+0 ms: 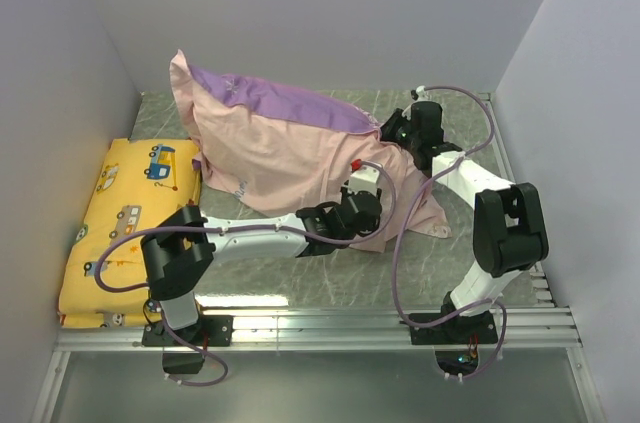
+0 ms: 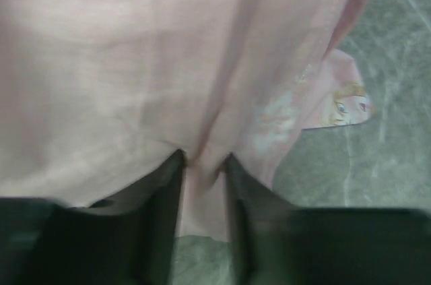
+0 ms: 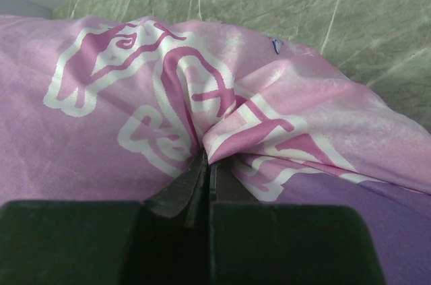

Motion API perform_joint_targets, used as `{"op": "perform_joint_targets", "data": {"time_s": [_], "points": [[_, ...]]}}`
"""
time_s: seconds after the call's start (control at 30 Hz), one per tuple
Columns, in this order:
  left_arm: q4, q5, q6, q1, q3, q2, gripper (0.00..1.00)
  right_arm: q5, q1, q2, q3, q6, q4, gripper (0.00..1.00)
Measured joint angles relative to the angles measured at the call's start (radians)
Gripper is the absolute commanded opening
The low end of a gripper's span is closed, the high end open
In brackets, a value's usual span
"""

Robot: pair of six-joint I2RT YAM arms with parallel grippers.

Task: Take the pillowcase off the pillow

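Note:
The pillowcase (image 1: 280,148) lies across the middle of the table, purple along its far side and pale pink on the near side. The pillow is out of it. My left gripper (image 1: 370,221) is at the pink near-right part; in the left wrist view (image 2: 203,160) a fold of pink fabric (image 2: 135,62) sits between its fingers. A flap with the princess face (image 2: 347,104) lies on the table to the right. My right gripper (image 1: 393,138) is at the far right end; in its wrist view (image 3: 207,157) the jaws are closed tight on bunched pink lettered fabric (image 3: 222,106).
The yellow vehicle-print pillow (image 1: 125,213) lies along the left wall. Walls close in the left, back and right of the grey marbled table (image 1: 500,143). A metal rail (image 1: 320,328) runs along the near edge by the arm bases.

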Motion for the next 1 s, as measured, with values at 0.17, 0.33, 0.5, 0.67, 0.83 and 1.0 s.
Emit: {"op": "perform_joint_targets", "data": {"time_s": [0.17, 0.33, 0.5, 0.67, 0.83, 1.0], "points": [[-0.046, -0.076, -0.041, 0.0, 0.011, 0.002, 0.0, 0.002, 0.002, -0.01, 0.0, -0.004, -0.018, 0.01], [-0.09, -0.142, -0.072, 0.002, 0.008, -0.01, 0.0, 0.006, 0.003, -0.016, 0.0, -0.011, -0.032, 0.02], [-0.164, -0.214, -0.105, 0.022, -0.054, -0.141, 0.0, 0.011, 0.004, -0.018, 0.002, -0.022, -0.042, 0.02], [-0.203, -0.23, -0.126, 0.136, -0.156, -0.418, 0.01, 0.013, 0.006, -0.018, 0.02, -0.027, -0.077, 0.02], [-0.18, -0.146, -0.121, 0.267, -0.208, -0.506, 0.01, 0.014, 0.031, -0.034, 0.035, -0.027, -0.154, 0.2], [-0.179, -0.112, -0.092, 0.28, -0.203, -0.414, 0.0, 0.077, 0.047, -0.099, 0.065, -0.053, -0.285, 0.52]]}}
